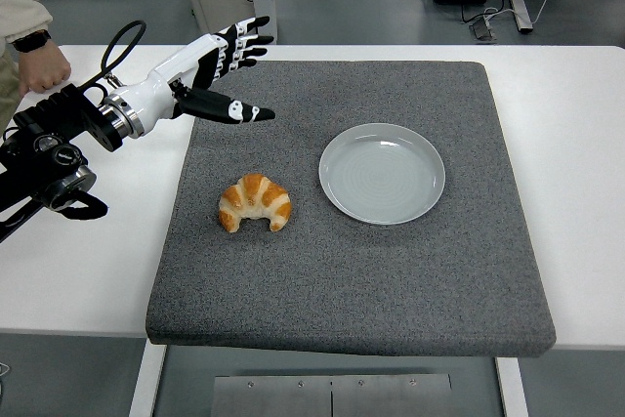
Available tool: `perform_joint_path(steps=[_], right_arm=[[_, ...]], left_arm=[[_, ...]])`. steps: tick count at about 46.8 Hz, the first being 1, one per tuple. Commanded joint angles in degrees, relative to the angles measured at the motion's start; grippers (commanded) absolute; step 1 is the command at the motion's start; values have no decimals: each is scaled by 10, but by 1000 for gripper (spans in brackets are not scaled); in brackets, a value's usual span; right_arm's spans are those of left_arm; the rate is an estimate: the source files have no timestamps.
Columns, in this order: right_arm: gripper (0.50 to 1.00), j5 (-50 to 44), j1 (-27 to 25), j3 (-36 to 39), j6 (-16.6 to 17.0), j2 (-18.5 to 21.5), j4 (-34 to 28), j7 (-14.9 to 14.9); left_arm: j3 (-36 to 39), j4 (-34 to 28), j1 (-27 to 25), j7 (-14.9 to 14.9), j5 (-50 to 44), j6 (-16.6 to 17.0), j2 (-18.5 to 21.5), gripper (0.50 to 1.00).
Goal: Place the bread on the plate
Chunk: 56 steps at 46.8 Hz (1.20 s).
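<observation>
Hand: our left hand (pixel 223 65) is spread, empty, over the mat's (pixel 352 280) far-left corner.
Bread: the bread (pixel 255 202) lies on the mat, left of the plate (pixel 382 173).
Approach: we should descend straight over it and grip gently.

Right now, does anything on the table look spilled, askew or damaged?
Nothing stands out. The golden-brown croissant lies intact on the grey felt mat, apart from the empty pale grey round plate. The left hand, fingers spread, is above the mat's far-left corner.
</observation>
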Motion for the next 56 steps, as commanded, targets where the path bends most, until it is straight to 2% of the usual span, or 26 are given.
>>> perform_joint_path(steps=[1,9,17,24,31,45,56], right_arm=[[1000,1,0,0,0,0,0,0],[1000,0,0,0,0,0,0,0],[1000,0,0,0,0,0,0,0],[1000,1,0,0,0,0,0,0],[1000,1,0,0,0,0,0,0],[1000,0,0,0,0,0,0,0],[1000,0,0,0,0,0,0,0]], left_arm=[[17,-11,-1,17,24,0,13,969],[50,-39,-10,32,61,-1,46,968],[75,-52,-11,33,137,-1,57,968],[96,-62,-11,31,147,-1,65,966],[114,-75,-12,19,163,-1,66,961],[130,-63,-4,26,195,4,58,971],[163,-41,-2,20,209,44,33,969]])
